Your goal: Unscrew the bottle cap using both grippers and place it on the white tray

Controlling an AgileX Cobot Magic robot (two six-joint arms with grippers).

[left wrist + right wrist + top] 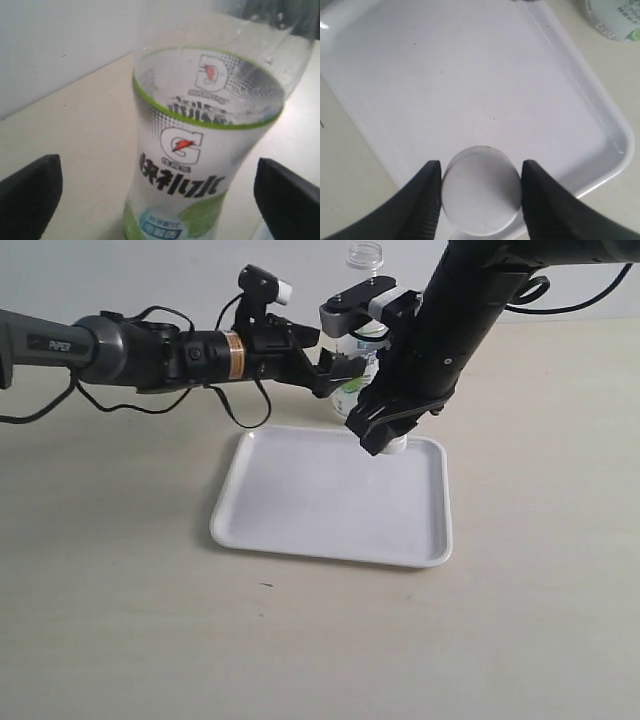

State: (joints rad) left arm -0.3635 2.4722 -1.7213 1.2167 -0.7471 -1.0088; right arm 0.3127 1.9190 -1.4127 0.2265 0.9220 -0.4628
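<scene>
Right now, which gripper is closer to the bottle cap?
Right. The right gripper clamps the bottle cap at the white tray's edge; the left gripper stands open around the bottle.

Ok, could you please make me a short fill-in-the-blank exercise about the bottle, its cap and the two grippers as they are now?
1. Over a corner of the white tray, the right gripper is shut on the ___.
2. The left gripper is ___, with one finger on each side of the bottle.
3. The neck of the bottle has ___ cap on it.
Missing words: bottle cap; open; no.
</scene>
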